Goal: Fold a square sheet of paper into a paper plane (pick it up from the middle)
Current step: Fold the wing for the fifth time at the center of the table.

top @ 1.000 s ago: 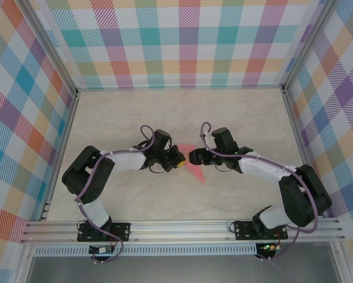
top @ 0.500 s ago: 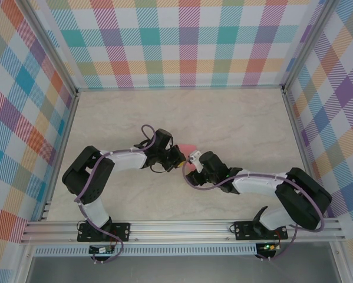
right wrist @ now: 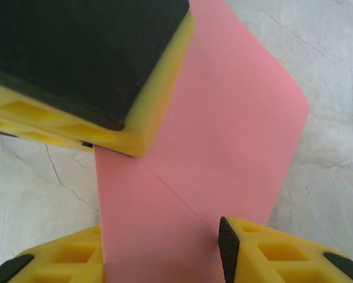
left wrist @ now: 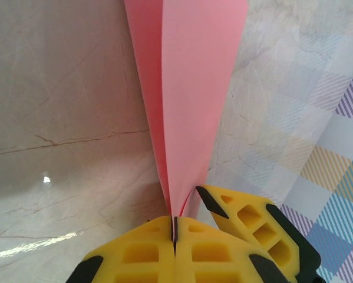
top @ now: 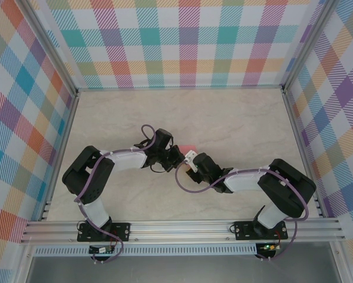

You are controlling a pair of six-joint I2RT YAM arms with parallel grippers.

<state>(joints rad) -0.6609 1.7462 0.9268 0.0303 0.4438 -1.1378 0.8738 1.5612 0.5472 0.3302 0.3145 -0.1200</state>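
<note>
- The left end effector (left wrist: 174,233) is pinching its yellow pads flat together on the narrow tip of the paper plane (left wrist: 191,88). The paper is coming out of the seam between them.
- The right end effector (right wrist: 161,236) is standing partly apart, one pad to each side of the pink sheet. The paper is lying across the gap, and I cannot tell whether either pad is pressing on it.
- The two end effectors are crowding each other over the middle of the desk (top: 235,118). One right pad is sitting just beside the left pads at the plane's tip, and the left block is overlapping the sheet from the upper left in the right wrist view.
- The paper plane's long axis is running straight away from the left end effector, with the point in the jaws and the body widening outward. A crease is running along its length.
- Its far end is finishing in a blunt, slanted edge over the bare marbled surface.
- From above, a small pink patch is peeking out just beyond the meeting end effectors, too little for me to tell its heading on the desk.
- Broad marbled desk is lying open toward the back and to both sides of the arms.
- The checked walls (top: 182,41) are closing in three sides, and the metal rail (top: 182,227) is running along the near edge behind the arm bases.
</note>
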